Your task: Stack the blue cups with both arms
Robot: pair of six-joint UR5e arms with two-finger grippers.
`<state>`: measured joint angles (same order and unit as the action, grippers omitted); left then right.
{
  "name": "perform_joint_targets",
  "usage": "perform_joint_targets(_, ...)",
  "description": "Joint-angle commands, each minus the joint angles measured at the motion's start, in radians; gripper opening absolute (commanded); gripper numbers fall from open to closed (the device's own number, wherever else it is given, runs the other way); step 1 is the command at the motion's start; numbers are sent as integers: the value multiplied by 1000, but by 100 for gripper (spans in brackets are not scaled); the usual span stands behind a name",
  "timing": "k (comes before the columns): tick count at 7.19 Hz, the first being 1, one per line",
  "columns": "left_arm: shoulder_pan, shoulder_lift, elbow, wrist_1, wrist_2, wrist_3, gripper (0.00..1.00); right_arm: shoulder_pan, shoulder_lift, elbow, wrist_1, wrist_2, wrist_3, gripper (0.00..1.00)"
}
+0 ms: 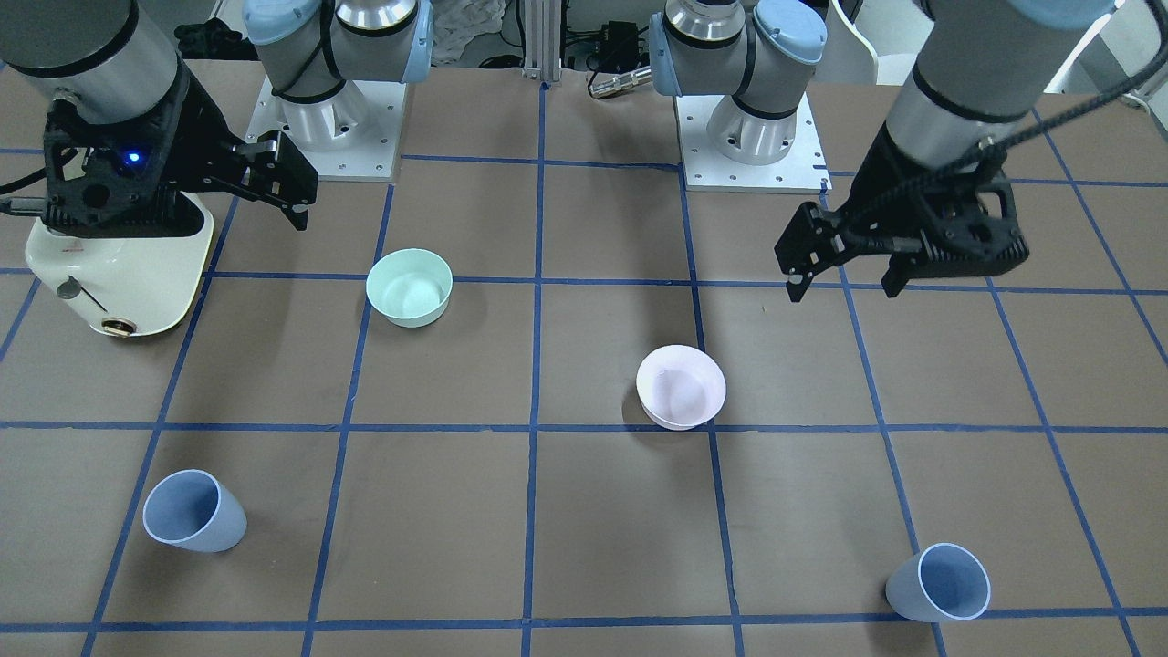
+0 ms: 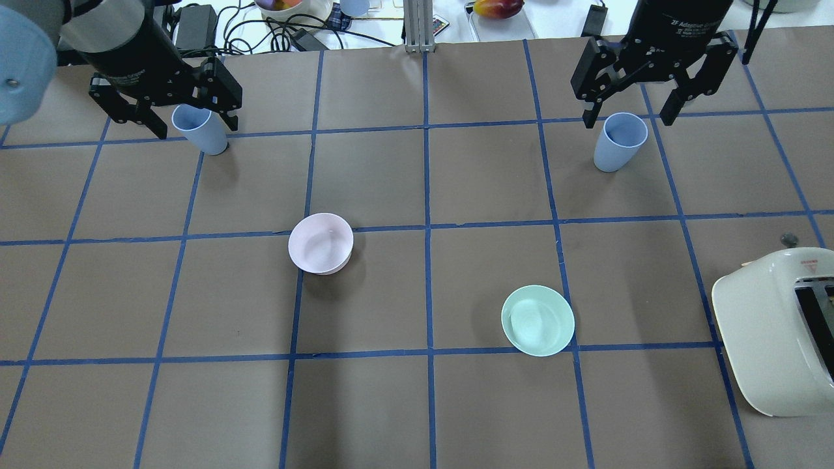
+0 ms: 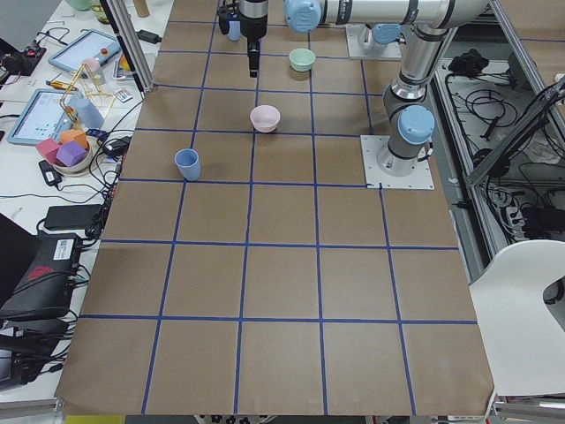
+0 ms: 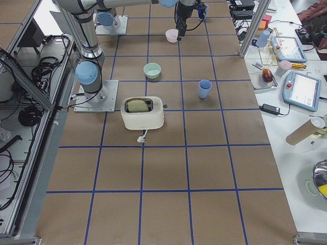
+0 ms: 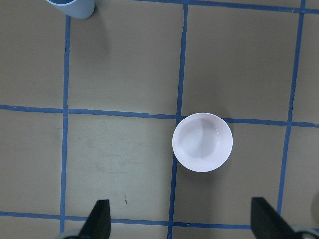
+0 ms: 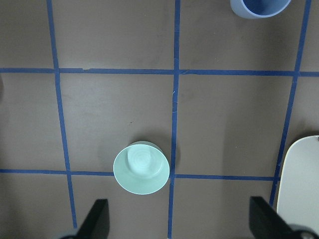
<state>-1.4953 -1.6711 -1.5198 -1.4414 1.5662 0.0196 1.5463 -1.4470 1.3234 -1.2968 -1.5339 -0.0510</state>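
Two cups stand upright along the desk's (image 2: pixel 391 404) far edge. One cup (image 2: pixel 207 138) sits near the far-left corner, left claw (image 2: pixel 195 130) wide open, empty. Pink bowl (image 2: pixel 320 243) and green bowl (image 2: pixel 537 320) mid-desk. Other cup (image 2: pixel 619 144) sits toward the far-right corner, right claw (image 2: pixel 627 120) wide open, empty.

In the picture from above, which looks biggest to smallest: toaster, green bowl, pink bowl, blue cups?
1. Toaster.
2. Green bowl, only slightly wider than the pink one; it sits nearer the camera, so unsure.
3. Pink bowl.
4. Left-side blue cup and right-side blue cup; both look alike.
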Motion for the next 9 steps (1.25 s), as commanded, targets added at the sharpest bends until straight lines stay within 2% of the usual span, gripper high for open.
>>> perform_joint_targets(1, 9, -207, 21, 262, 12, 100, 100, 0, -1, 0, 2, 1, -1, 100)
perform_joint_targets(2, 41, -295, 64, 323, 12, 174, 100, -2, -1, 0, 2, 0, -3, 100)
perform_joint_targets(3, 76, -387, 114, 326, 18, 339, 100, 0, -1, 0, 1, 1, -3, 100)
perform_joint_targets(4, 81, -432, 133, 329, 116, 477, 100, -2, -1, 0, 2, 1, -6, 100)
perform_joint_targets(6, 82, -493, 136, 473, 140, 726, 100, -3, -1, 0, -1, 1, -6, 100)
perform_joint_targets(9, 130, -535, 127, 487, 144, 761, 100, -2, -1, -1, -2, 1, -6, 100)
